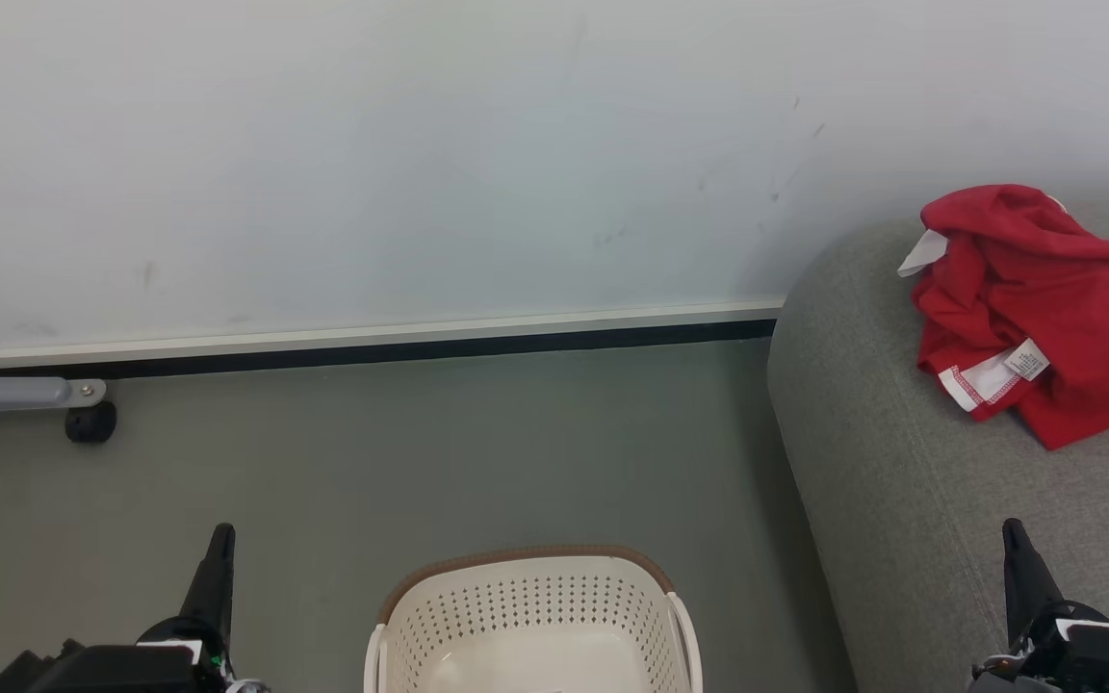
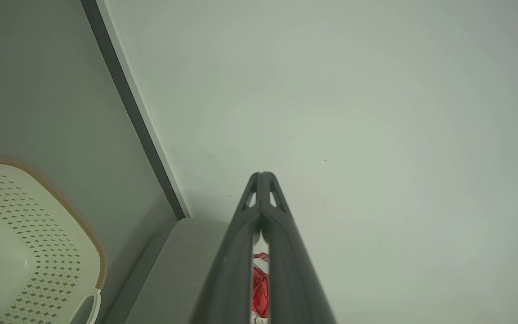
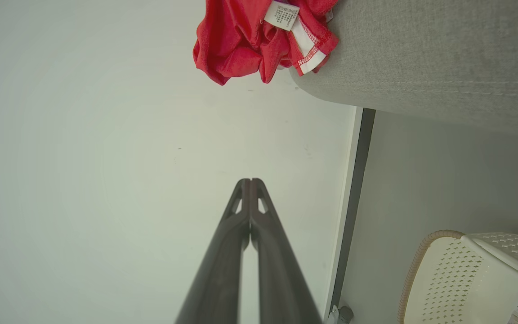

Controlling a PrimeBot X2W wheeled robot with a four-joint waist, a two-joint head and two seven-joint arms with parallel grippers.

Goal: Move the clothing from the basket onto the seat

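Basket [image 1: 535, 606] beside seat [image 1: 901, 462], clothing [image 1: 1036, 289] atop.

We record that the left gripper [image 2: 262, 176] and right gripper [image 3: 251, 181] each carry two long, tapering, dark grey fingers [image 2: 288, 270] with small triangular cut-outs [image 2: 273, 200] near the tips. The black wrist housing [image 1: 102, 669] bears a white patch.

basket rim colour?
Brown rim on the cream-white basket; shows best in the head view.

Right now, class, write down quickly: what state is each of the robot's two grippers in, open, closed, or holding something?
Left gripper: jaws closed, holding nothing.
Right gripper: jaws closed, holding nothing.
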